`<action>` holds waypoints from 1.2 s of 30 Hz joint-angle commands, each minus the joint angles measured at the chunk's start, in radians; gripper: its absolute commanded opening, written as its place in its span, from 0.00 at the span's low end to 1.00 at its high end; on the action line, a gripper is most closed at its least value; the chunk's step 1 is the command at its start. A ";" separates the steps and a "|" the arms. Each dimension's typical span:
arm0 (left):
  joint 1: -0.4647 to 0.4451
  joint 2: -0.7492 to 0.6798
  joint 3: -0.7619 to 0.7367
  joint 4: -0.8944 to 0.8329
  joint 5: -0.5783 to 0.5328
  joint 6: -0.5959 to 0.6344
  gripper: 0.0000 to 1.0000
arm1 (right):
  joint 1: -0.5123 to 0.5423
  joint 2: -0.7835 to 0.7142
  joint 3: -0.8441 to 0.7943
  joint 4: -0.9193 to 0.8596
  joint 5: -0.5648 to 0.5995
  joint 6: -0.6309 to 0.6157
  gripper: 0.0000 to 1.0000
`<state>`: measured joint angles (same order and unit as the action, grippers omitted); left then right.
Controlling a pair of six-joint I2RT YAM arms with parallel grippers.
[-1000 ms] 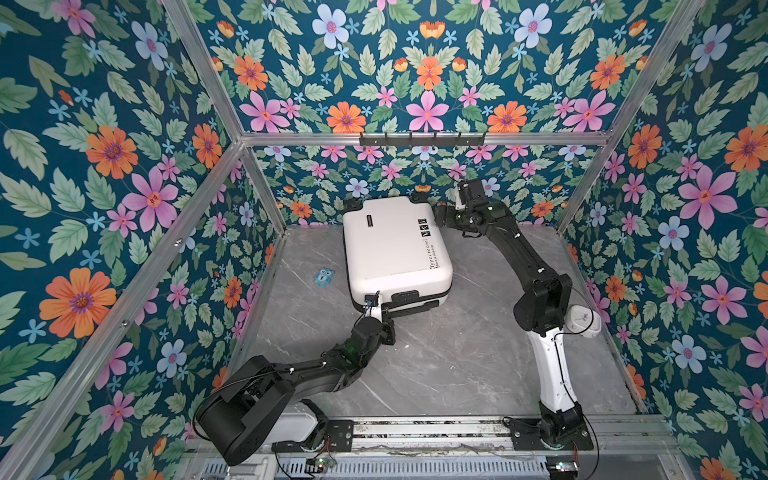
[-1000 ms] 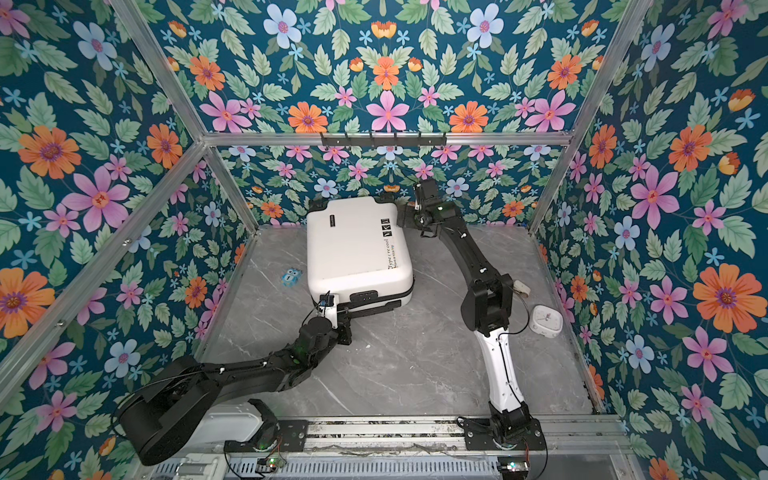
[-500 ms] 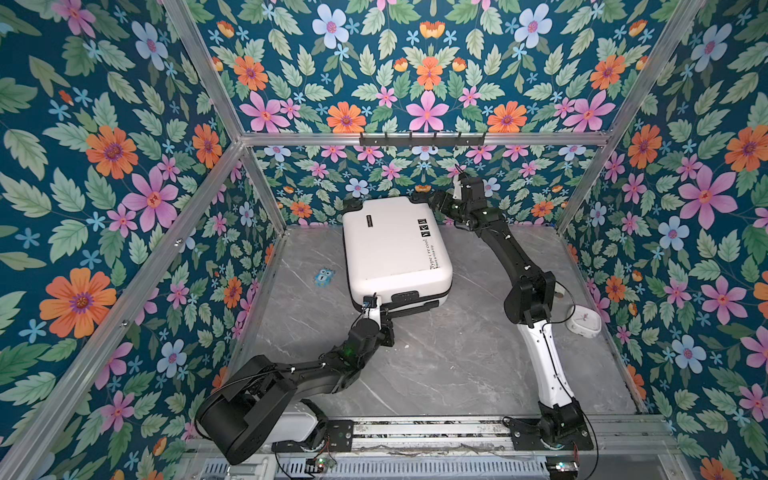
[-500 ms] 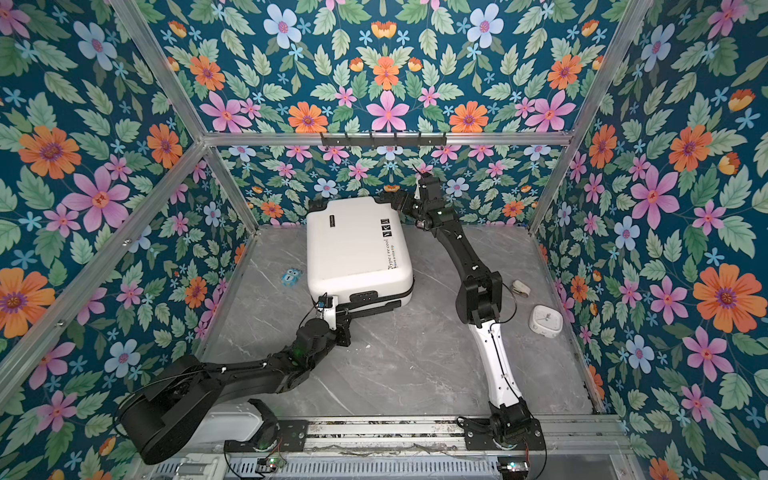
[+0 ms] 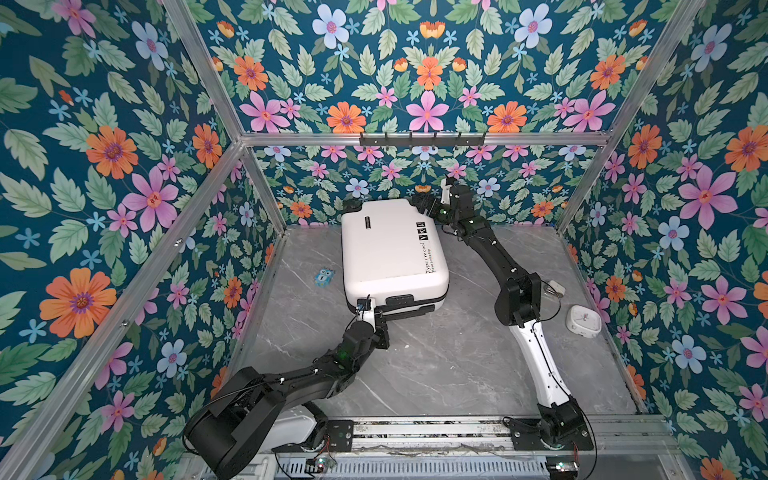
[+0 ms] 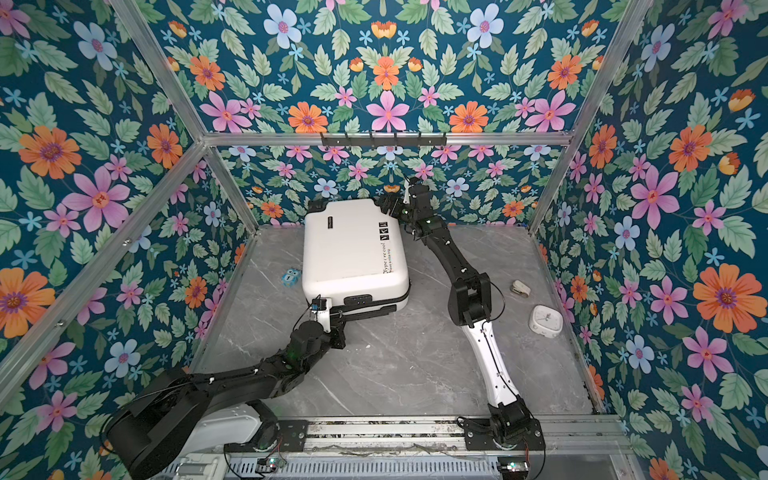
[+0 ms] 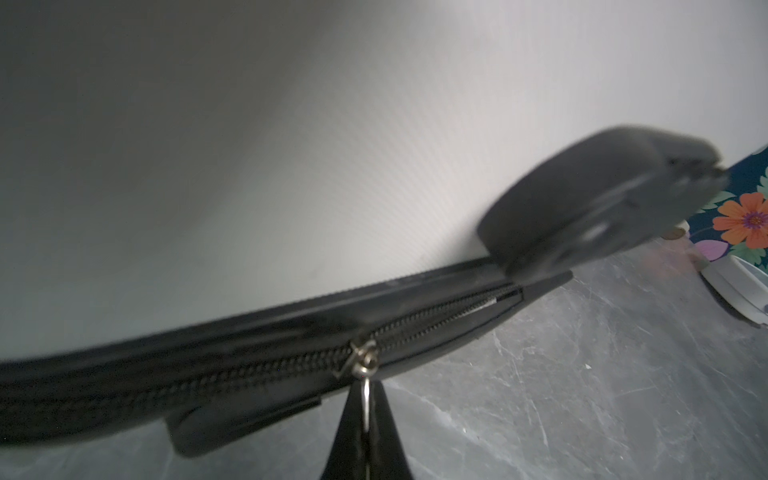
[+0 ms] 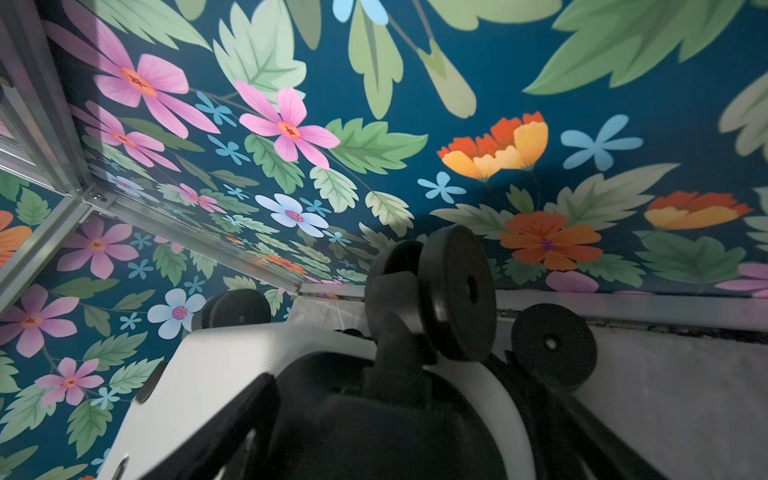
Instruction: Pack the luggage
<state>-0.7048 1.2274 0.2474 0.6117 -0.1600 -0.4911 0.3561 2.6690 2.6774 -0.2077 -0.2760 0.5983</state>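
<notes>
Grey marble tabletop (image 5: 436,365), floral walls all round.

Both top views: white suitcase (image 5: 390,249) lies flat with its lid down at the back, left of centre, wheels toward the back wall. Left arm (image 5: 316,374) reaches its near edge, and right arm (image 5: 490,249) reaches its far right corner. Owl toy (image 5: 324,277) sits just left of the case, white clock (image 5: 584,319) by the right wall.

Left wrist: left jaws pressed together, pinching the zipper pull (image 7: 365,392) on the case's black zipper band (image 7: 208,386).

Right wrist: right jaws spread, straddling a corner wheel mount (image 8: 399,399). Can't tell if they touch it.
</notes>
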 commanded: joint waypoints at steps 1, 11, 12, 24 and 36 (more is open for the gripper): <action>0.003 0.003 0.002 -0.168 -0.014 0.001 0.00 | 0.000 0.002 -0.023 -0.061 0.033 -0.021 0.94; 0.002 -0.014 0.049 -0.205 -0.007 0.038 0.00 | 0.000 -0.168 -0.416 -0.028 0.095 0.009 0.82; -0.001 -0.028 0.056 -0.223 -0.006 0.043 0.00 | 0.000 -0.205 -0.483 0.007 0.099 0.011 0.82; -0.111 -0.025 0.193 -0.360 0.010 0.139 0.00 | -0.027 -0.607 -1.091 0.251 0.156 0.012 0.82; -0.315 0.242 0.396 -0.291 -0.027 0.152 0.00 | -0.083 -0.891 -1.422 0.259 0.160 -0.034 0.83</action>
<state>-1.0061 1.4528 0.6315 0.2543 -0.2859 -0.3038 0.2615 1.8179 1.2804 0.0750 -0.0216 0.6357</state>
